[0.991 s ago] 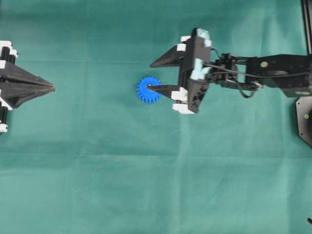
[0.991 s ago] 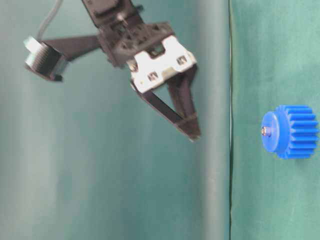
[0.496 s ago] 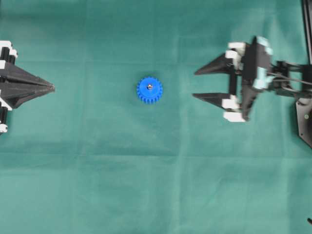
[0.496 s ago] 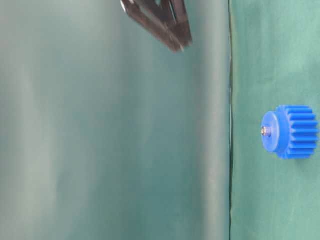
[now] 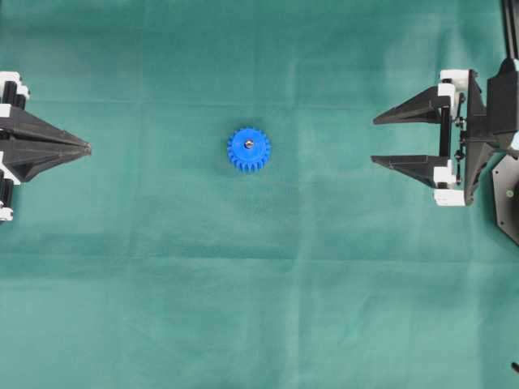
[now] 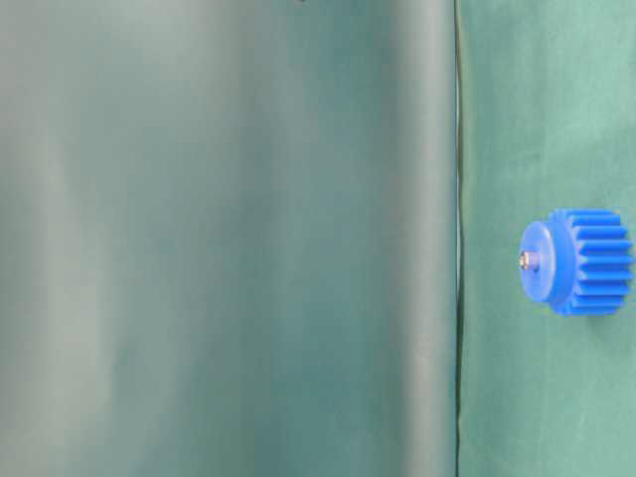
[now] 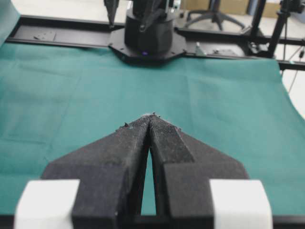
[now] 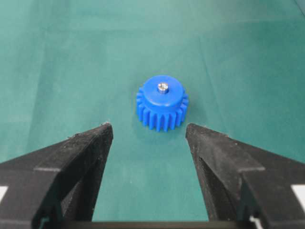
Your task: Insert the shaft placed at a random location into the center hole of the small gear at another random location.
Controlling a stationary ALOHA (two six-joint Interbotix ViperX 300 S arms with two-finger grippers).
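Small gear (image 5: 248, 150) sits flat on the green cloth (image 5: 243, 308), teeth around the rim, raised hub up. Shaft (image 5: 249, 144) stands upright in the center hole, only its shiny round end poking just above the hub; same in right wrist view (image 8: 163, 87) and table-level view (image 6: 527, 260). Right gripper (image 5: 375, 141) is well apart from gear, to its right near the cloth's edge, fingers spread wide, nothing btwn them, tips aimed at gear. Left gripper (image 5: 87, 147) well apart from gear on the opposite side, fingers pressed together tip to tip, grasping nothing, also aimed toward gear.
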